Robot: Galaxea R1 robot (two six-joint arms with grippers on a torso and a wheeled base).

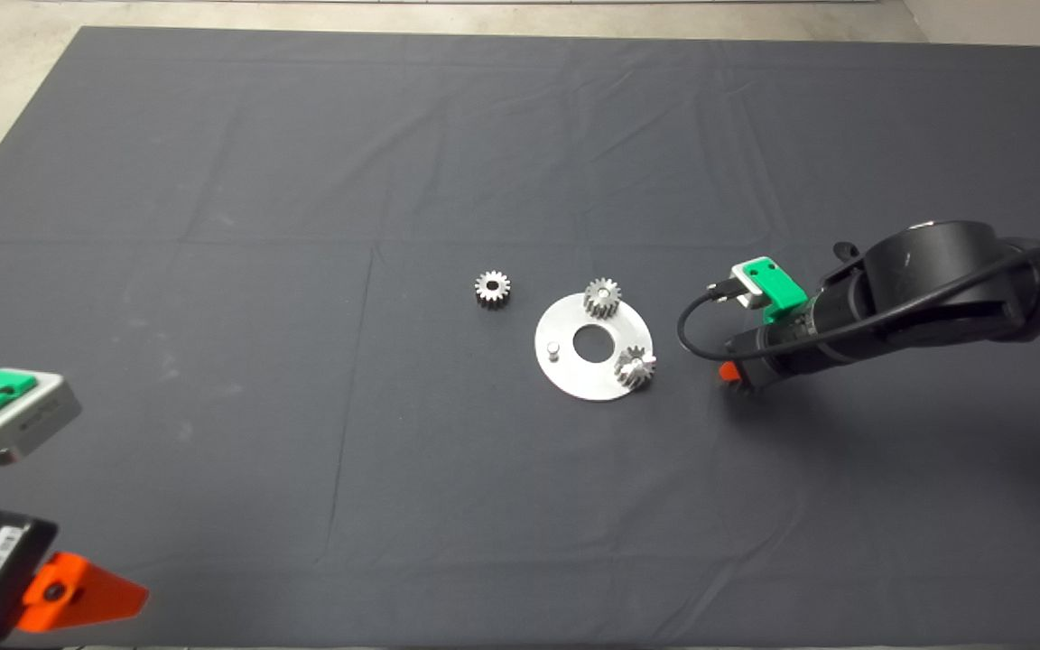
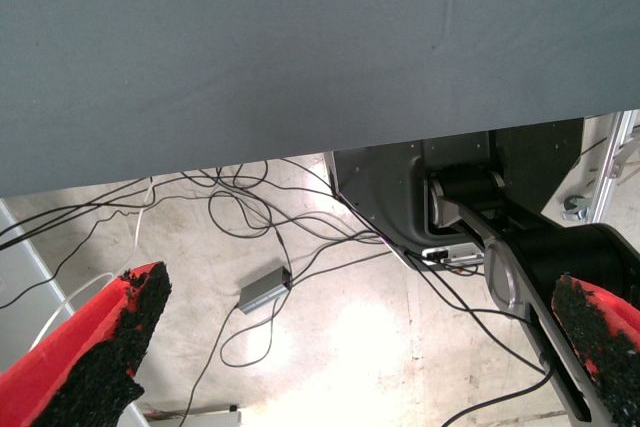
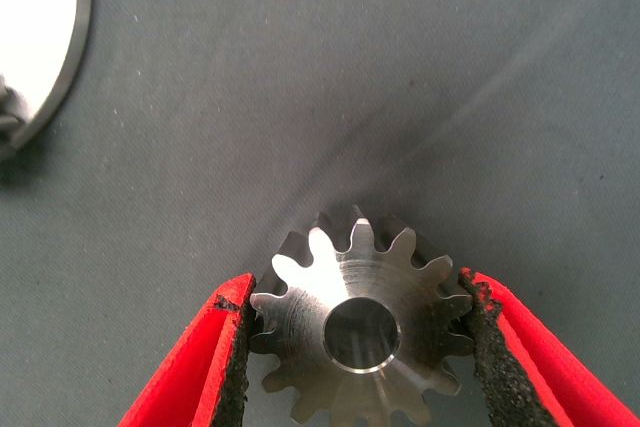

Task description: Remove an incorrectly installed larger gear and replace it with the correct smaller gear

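Observation:
The larger gear (image 3: 350,332), grey steel with long teeth and a round centre hole, lies against the dark mat between the pads of my right gripper (image 3: 360,287), which is shut on it. In the head view the right gripper (image 1: 735,375) sits low on the mat just right of the round silver plate (image 1: 574,384), and the arm hides the gear there. The smaller gear (image 1: 492,289), a small silver spur gear, lies on the mat left of the plate. My left gripper (image 2: 350,347) is parked at the lower left (image 1: 78,596), open and empty.
The plate carries a spur gear (image 1: 602,296) at its far edge, a bright slanted-tooth gear (image 1: 636,367) at its right edge and a bare peg (image 1: 553,350) on its left side. The plate's rim (image 3: 40,27) shows in the right wrist view. Cables lie on the floor (image 2: 260,247).

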